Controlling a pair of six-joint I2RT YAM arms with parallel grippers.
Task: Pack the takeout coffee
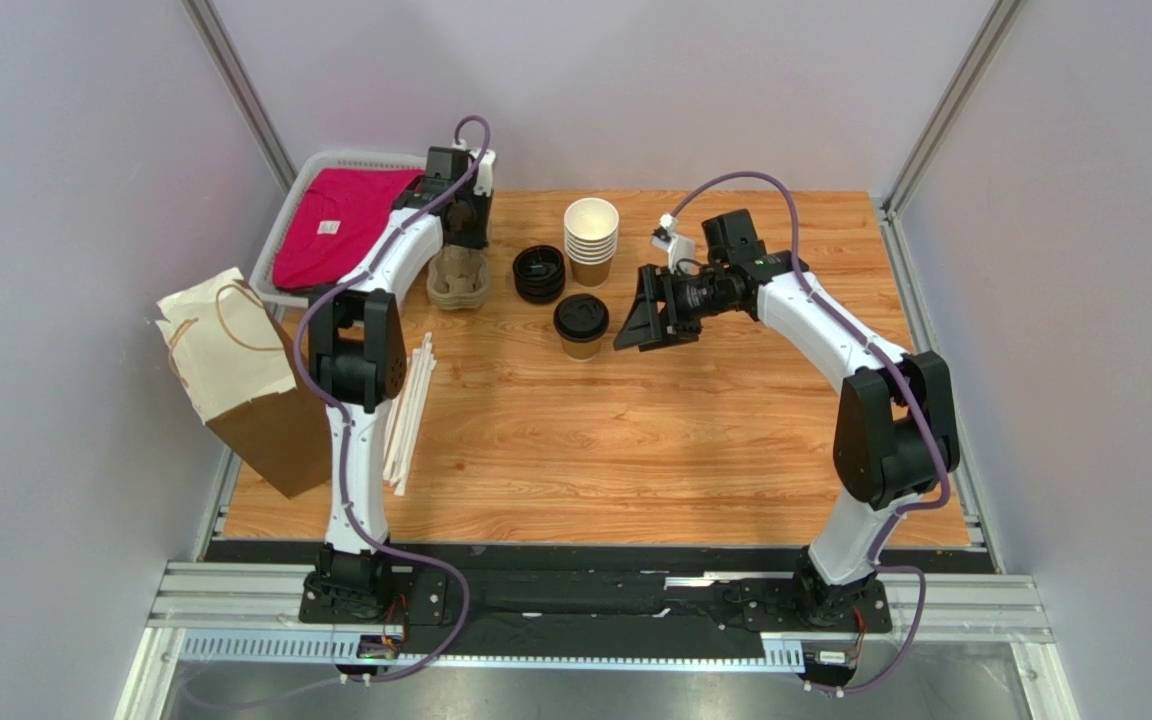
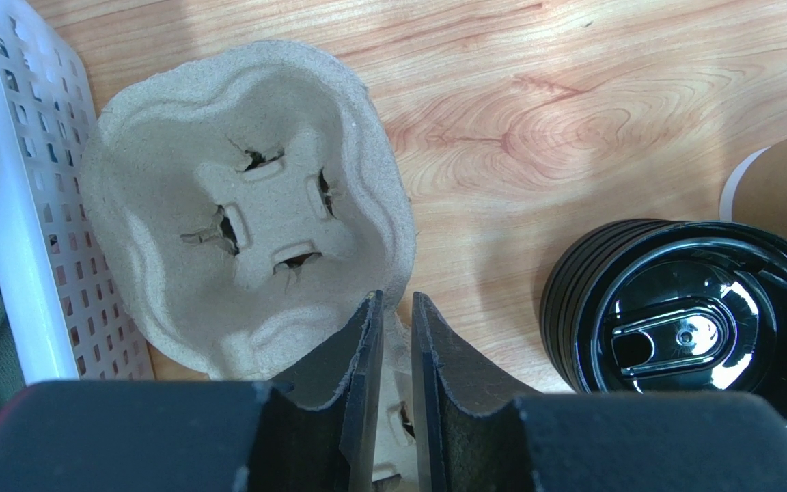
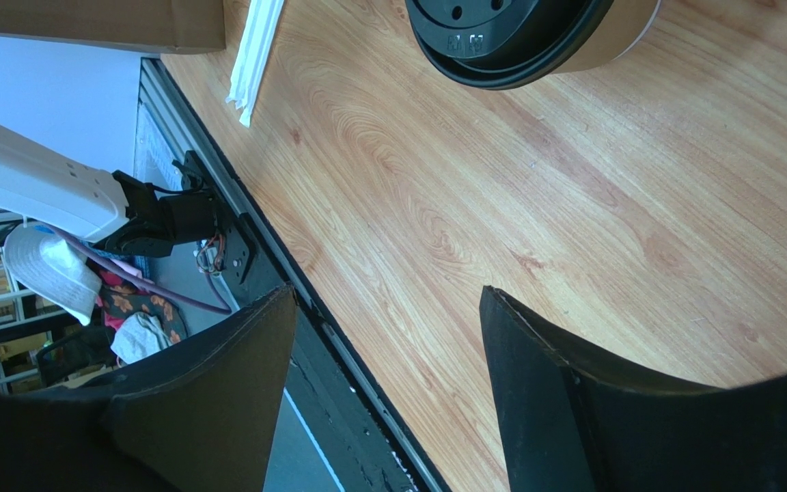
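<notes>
A brown paper bag [image 1: 244, 383] stands at the bench's [image 1: 612, 450] left edge. Past it, the left end effector [image 2: 396, 302] has its fingers nearly together, pinching a wall of the pulp cup carrier [image 2: 254, 205]. Right of that lie stacked black lids [image 1: 539, 275], then the takeout coffee [image 1: 581, 326], upright on the bench, in front of the lidless cups [image 1: 591, 240]. Just beside it, the right end effector [image 1: 639, 323] gapes, holding nothing.

Left wrist view: the two fingers [image 2: 351, 379] stand almost together, pinching a wall of the moulded pulp cup carrier [image 2: 249, 205] between them. The carrier lies flat on the wood worktop [image 2: 531, 123], touching the white perforated basket [image 2: 28, 205] on its left. A stack of black lids [image 2: 690, 328] sits to the right, apart from the carrier.
</notes>
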